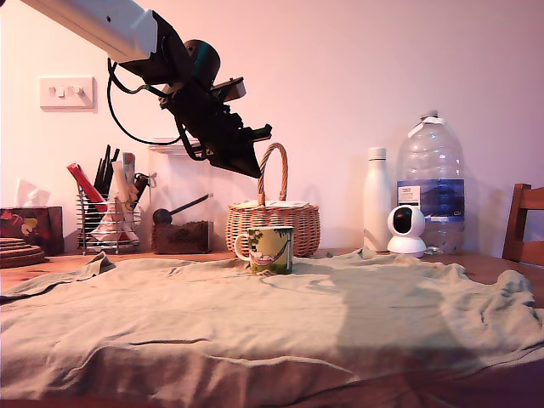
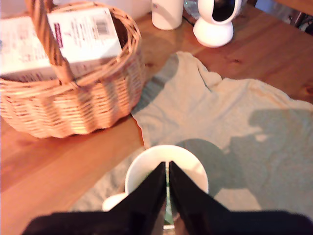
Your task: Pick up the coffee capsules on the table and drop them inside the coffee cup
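- A pale wall fills the back of the exterior view, with a white switch plate (image 1: 66, 92) at upper left.
- The brown wooden table (image 1: 204, 255) is draped with a wrinkled olive-beige cloth (image 1: 255, 314) across the lower half of the frame.
- At far left sit a tissue box (image 1: 30, 223) and a wire caddy (image 1: 109, 223) of utensils; right of them, a clear jar (image 1: 180, 204).
- Upper centre-left, the gripper (image 1: 255, 166) hangs in the air above the coffee cup (image 1: 269, 248), its black fingers (image 2: 155, 188) nearly together, a thin slit between them; whether they hold anything, I cannot tell.
- The cup stands upright on the cloth, centre, just before the wicker basket (image 1: 274, 223).
- No coffee capsule can be made out.
- The basket holds white cartons (image 2: 83, 29); a barcode shows, text unreadable.
- Right: a white bottle (image 1: 377, 202), a small white camera (image 1: 406, 231), a large water bottle (image 1: 431, 183) with a blue label, illegible, and a chair edge (image 1: 525, 225).
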You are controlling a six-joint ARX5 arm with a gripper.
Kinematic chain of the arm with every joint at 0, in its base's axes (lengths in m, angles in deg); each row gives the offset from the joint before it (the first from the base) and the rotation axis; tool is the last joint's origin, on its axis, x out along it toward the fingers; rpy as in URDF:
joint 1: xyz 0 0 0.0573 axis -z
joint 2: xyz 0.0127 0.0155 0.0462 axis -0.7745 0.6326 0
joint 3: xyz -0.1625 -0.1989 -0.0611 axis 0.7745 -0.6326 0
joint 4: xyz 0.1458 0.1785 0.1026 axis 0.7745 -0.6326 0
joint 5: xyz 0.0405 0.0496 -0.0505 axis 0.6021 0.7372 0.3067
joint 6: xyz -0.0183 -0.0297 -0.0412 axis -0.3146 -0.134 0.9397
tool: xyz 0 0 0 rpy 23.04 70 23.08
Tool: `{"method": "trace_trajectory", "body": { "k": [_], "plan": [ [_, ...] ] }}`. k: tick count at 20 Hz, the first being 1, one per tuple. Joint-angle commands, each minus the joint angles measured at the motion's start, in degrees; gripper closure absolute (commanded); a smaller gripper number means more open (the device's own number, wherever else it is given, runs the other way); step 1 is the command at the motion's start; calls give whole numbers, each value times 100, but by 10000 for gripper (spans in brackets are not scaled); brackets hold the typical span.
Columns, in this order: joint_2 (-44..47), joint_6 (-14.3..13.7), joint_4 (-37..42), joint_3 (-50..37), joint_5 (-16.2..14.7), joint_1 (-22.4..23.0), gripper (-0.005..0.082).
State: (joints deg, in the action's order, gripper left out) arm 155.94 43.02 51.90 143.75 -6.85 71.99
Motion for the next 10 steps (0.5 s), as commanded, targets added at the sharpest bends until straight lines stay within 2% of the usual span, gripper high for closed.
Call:
{"method": "trace_trajectory", "body": {
  "k": [1,6,10],
  "plan": [
    [-42,-33,129,-31,-22,-13,789],
    [-142,-83,131,-31,-140,-35,789],
    [-376,-129,81,-31,-111,-35,789]
  ]
}}
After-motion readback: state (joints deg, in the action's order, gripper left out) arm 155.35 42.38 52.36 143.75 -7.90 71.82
